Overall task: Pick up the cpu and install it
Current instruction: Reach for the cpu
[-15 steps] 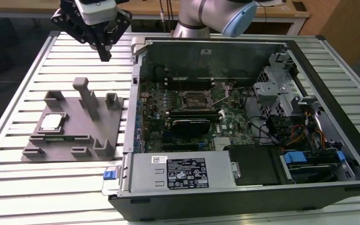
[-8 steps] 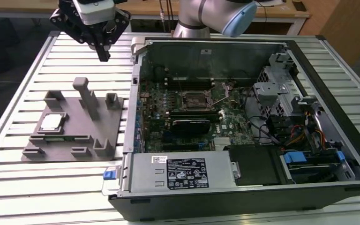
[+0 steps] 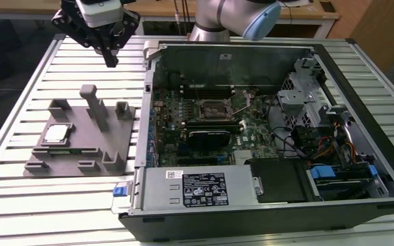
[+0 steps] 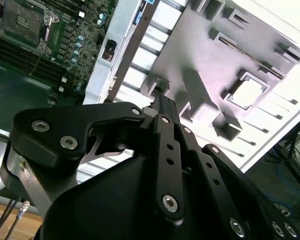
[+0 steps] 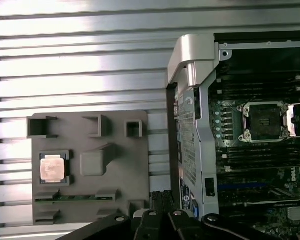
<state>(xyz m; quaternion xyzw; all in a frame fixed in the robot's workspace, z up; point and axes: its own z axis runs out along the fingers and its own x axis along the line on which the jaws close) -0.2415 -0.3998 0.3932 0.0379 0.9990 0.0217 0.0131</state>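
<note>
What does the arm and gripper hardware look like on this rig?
Arm: silver-grey tubular links with a pale blue joint cap. Gripper: black bar linkage with silver screw heads, under a white block at the wrist. Thin cables run beside its base in the second wrist view.

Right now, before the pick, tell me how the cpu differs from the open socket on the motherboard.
Place: the cpu lies in a recess of the grey tray outside the case; the socket sits on the motherboard inside it. Look: the cpu's top is pale and silvery; the socket is dark within a metal frame. State: the cpu fills its recess; the socket stands empty. Both are squarish and lie flat.
</note>
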